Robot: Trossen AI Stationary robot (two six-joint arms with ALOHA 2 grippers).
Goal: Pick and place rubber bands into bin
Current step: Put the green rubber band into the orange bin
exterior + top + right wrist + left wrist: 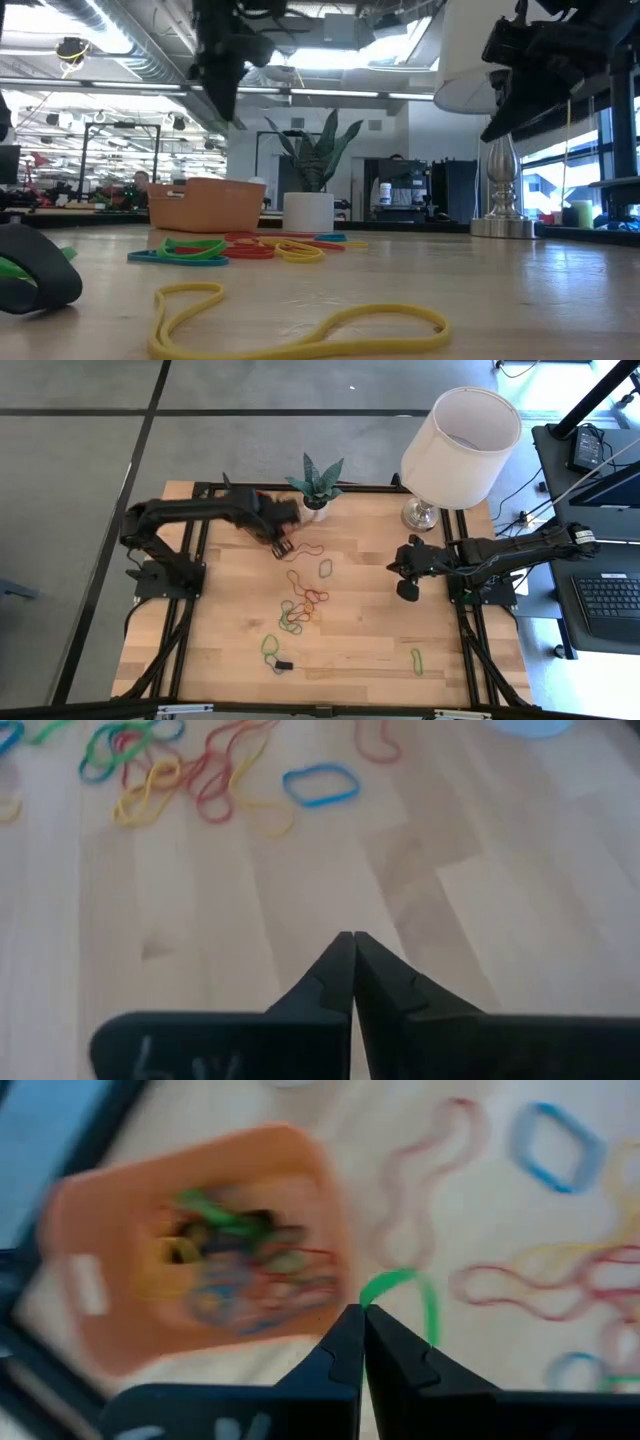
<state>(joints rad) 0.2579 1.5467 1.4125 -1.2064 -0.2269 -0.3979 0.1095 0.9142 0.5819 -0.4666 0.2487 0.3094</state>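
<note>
Table (360, 560): pale wood planks, smooth, satin sheen. Bin (120, 1220): orange plastic, matt. Bands (300, 335): thin rubber, slightly glossy. Lamp, 1 o'clock: white cloth shade (462, 435), polished metal base (420, 515). Pot (308, 212): white, smooth. Fingers (345, 985): black matt plastic.

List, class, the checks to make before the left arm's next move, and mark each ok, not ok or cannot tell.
1. Left gripper shut on a green band: ok.
2. Gripper over the bin: not ok; in its wrist view the tips sit just beside the rim.
3. Bin has room: ok; bands cover only part of its floor.
4. Right gripper out of the way: ok; shut, empty, over bare table.
5. Loose bands remaining: ok, many on the table.
</note>
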